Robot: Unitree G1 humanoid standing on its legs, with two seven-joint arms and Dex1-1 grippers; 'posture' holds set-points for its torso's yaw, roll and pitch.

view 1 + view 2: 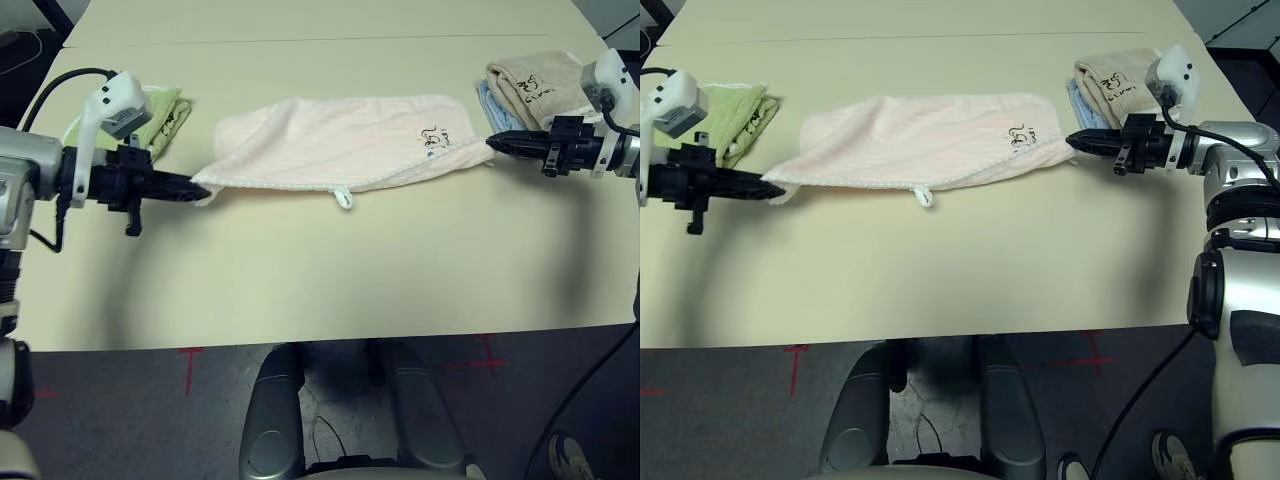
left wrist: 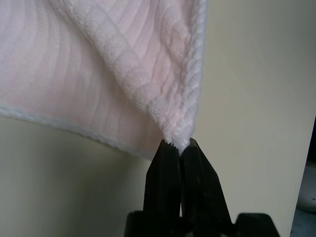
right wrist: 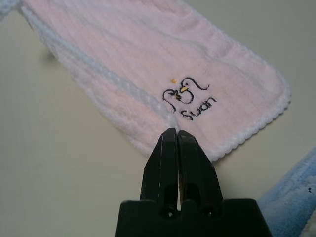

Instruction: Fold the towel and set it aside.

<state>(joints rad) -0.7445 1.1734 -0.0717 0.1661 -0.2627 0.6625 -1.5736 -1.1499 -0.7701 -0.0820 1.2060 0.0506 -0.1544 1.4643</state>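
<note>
Held by both grippers, pale pink towel (image 1: 340,140), scalloped white edging, dark embroidered mark.

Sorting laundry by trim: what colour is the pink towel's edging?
White, on the towel; clearest in the right wrist view.

Green folded towel (image 1: 160,115) at table's (image 1: 320,290) left — beige (image 1: 530,85) atop light blue (image 3: 291,202), right.

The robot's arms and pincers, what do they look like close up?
Both forearms are silver metal cylinders. Each ends in a black wrist block and a gripper of two slim, tapering black fingers: the left gripper and right gripper. A white, rounded camera housing sits on each wrist, trailing a black cable.
</note>
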